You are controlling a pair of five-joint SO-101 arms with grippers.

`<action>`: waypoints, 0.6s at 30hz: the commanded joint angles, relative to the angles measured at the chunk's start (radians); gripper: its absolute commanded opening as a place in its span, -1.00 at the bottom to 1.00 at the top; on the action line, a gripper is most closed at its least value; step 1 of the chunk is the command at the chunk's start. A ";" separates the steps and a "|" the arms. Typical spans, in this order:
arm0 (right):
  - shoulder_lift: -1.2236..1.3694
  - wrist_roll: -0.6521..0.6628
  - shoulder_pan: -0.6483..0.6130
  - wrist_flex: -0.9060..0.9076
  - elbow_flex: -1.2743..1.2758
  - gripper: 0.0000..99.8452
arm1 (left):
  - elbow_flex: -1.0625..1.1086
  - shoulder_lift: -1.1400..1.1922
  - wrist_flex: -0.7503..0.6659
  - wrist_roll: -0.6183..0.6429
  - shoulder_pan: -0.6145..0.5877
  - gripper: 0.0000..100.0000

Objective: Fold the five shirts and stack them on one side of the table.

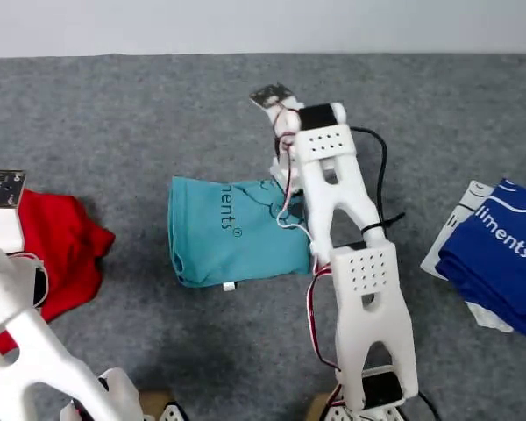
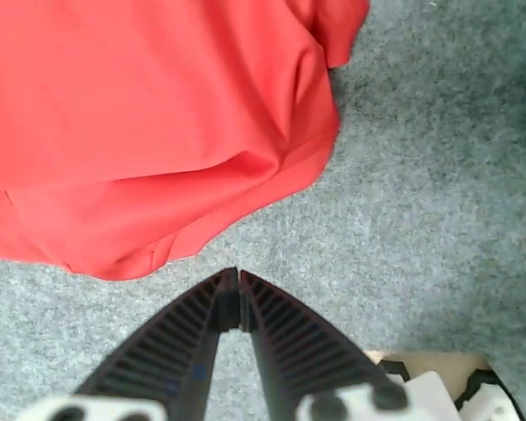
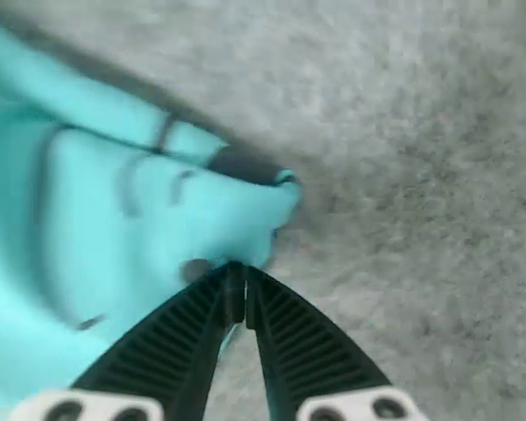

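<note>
A teal shirt (image 1: 232, 232) lies partly folded in the middle of the table. My right gripper (image 1: 283, 180) is at its far right edge. In the right wrist view the right gripper (image 3: 237, 274) is shut, its tips meeting on the rim of the teal shirt (image 3: 114, 219) near the collar. A crumpled red shirt (image 1: 61, 241) lies at the left. My left gripper (image 2: 238, 282) is shut and holds nothing; it hangs over bare carpet just short of the red shirt (image 2: 140, 123). A folded blue shirt (image 1: 504, 259) rests on a white one (image 1: 460, 219) at the right edge.
Grey carpet (image 1: 140, 114) covers the table. The left arm's white links (image 1: 22, 342) fill the near left corner, and the right arm (image 1: 355, 263) stretches from the near edge up over the teal shirt's right side.
</note>
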 commanded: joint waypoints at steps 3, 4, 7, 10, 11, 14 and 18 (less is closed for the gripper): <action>0.061 0.011 0.081 -0.097 -0.051 -0.98 | -0.012 -0.026 -0.011 -0.008 0.003 -0.99; 0.065 0.011 0.091 -0.108 -0.051 -0.98 | -0.012 -0.026 -0.011 -0.008 0.003 -0.99; 0.048 0.011 0.097 -0.099 -0.058 -0.98 | -0.012 -0.026 -0.011 -0.008 0.003 -0.99; -0.002 0.006 0.062 -0.033 -0.120 -0.98 | -0.012 -0.026 -0.011 -0.008 0.003 -0.99; -0.016 0.006 0.042 -0.012 -0.147 -0.98 | -0.012 -0.026 -0.011 -0.008 0.005 -0.99; -0.039 0.005 -0.027 0.033 -0.236 -0.98 | -0.012 -0.026 -0.014 -0.008 0.005 -0.99; -0.019 0.008 -0.120 0.016 -0.301 -0.98 | -0.010 -0.026 -0.012 -0.006 0.032 -0.99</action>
